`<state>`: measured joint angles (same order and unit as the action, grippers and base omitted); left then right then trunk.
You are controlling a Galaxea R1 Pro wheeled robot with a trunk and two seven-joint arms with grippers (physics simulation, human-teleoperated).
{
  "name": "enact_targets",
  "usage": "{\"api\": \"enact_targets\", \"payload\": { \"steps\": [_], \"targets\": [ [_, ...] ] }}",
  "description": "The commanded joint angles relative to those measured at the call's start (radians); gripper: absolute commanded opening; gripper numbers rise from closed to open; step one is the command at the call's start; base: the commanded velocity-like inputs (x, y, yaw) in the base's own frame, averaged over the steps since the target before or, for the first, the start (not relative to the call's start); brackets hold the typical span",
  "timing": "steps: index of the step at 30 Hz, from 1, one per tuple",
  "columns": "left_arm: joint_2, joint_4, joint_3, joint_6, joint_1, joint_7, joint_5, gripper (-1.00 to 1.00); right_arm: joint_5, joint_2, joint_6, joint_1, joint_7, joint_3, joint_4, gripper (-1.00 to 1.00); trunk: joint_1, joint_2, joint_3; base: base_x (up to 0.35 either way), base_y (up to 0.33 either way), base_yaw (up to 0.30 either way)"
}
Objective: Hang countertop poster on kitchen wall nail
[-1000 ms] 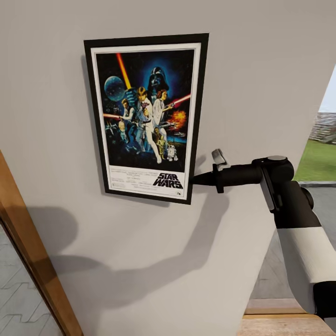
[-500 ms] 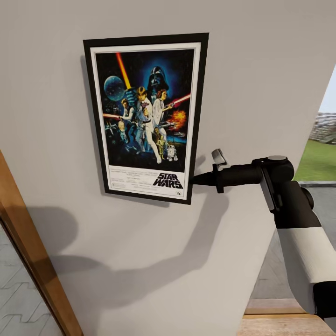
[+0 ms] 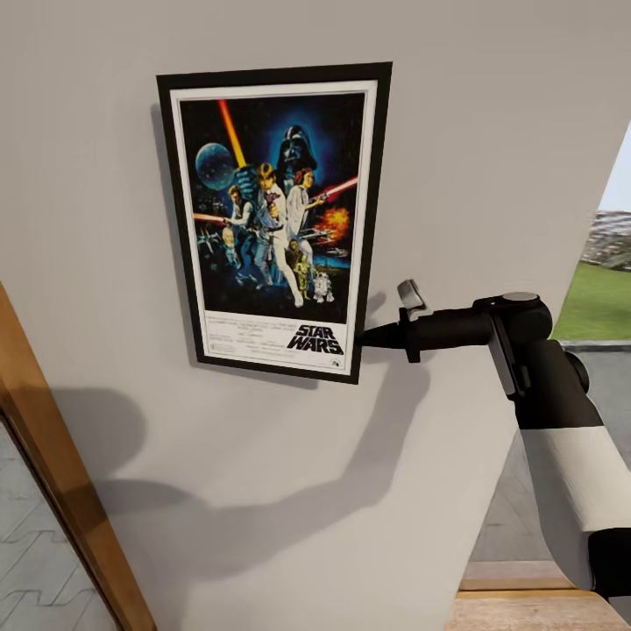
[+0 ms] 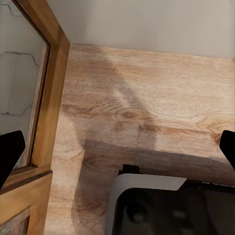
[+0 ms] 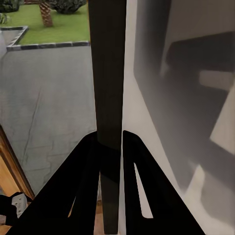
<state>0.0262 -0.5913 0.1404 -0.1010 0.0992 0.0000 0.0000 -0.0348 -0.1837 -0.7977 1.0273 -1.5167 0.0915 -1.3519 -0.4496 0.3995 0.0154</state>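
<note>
Star Wars poster (image 3: 273,219) upright against pale grey wall (image 3: 491,131); right gripper (image 3: 364,336) pinching poster's lower right frame edge, fingers (image 5: 88,166) closed on it; left gripper (image 4: 117,152) spread wide, empty, over wood floor (image 4: 161,98)

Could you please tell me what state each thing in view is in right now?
poster: upright against the wall, slightly tilted, lower right edge gripped.
right tool: shut on the poster's frame edge, fingers either side of it.
left tool: open, fingers wide apart, holding nothing, over the wooden floor.
wall: plain grey, carrying the arm's shadow.
</note>
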Motion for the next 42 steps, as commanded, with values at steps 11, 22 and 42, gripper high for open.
{"api": "enact_targets", "payload": {
  "steps": [11,22,42],
  "targets": [
    [0.000,-0.001,0.001,-0.001,0.001,0.000,0.000,1.00,-0.003,0.000,-0.014,-0.001,-0.007,0.000,0.002,-1.00,0.000,0.001,0.000,0.056,0.000,0.000],
    [0.001,-0.001,0.001,-0.002,0.001,0.000,0.000,1.00,-0.004,0.000,-0.014,-0.001,-0.007,0.000,0.002,-1.00,0.000,0.001,0.000,0.012,0.000,0.000],
    [-0.004,0.005,0.001,-0.006,0.002,0.001,0.000,1.00,-0.007,-0.004,-0.014,-0.013,0.004,-0.002,0.009,-1.00,0.000,0.001,0.000,0.000,0.000,0.000]
  ]
}}
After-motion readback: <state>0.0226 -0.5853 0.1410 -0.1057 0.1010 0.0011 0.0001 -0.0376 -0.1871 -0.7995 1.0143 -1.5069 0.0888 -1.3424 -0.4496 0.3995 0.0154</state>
